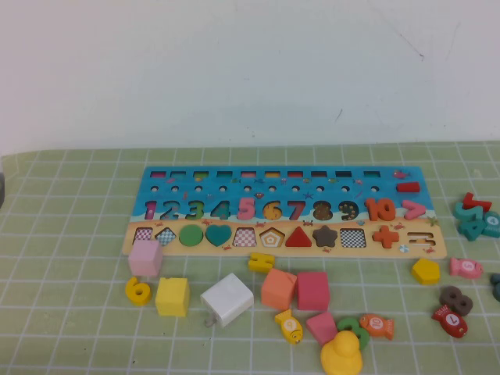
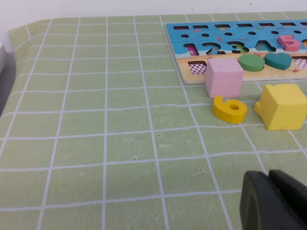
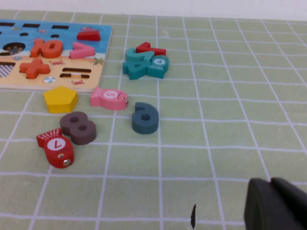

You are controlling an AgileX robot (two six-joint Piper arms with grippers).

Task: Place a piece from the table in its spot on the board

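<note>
Both grippers sit high and clear of the work: the left gripper (image 2: pixel 276 201) shows only as a dark tip at the edge of its wrist view, above bare green checked cloth (image 2: pixel 96 143), and the right gripper (image 3: pixel 278 206) appears the same way in its own view; whether either is wide or narrow cannot be told, and neither arm shows in the high view. Nothing is held by either one, as far as can be seen.

Lying flat on the cloth, the yellow numeral 6 (image 1: pixel 137 291) rests just in front of the pink cube (image 1: pixel 145 257) and beside the yellow cube (image 1: pixel 172 296), near the board's left end. The board (image 1: pixel 156 181) stretches across the middle of the table, its blue upper part carrying numerals and its tan strip a row of shapes.

On the robot's right, off the board, a yellow pentagon (image 3: pixel 60 98), a pink fish (image 3: pixel 109 98), a brown 8 (image 3: pixel 78 127), a red fish (image 3: pixel 56 148) and a dark blue 6 (image 3: pixel 145 117) are scattered close together.
</note>
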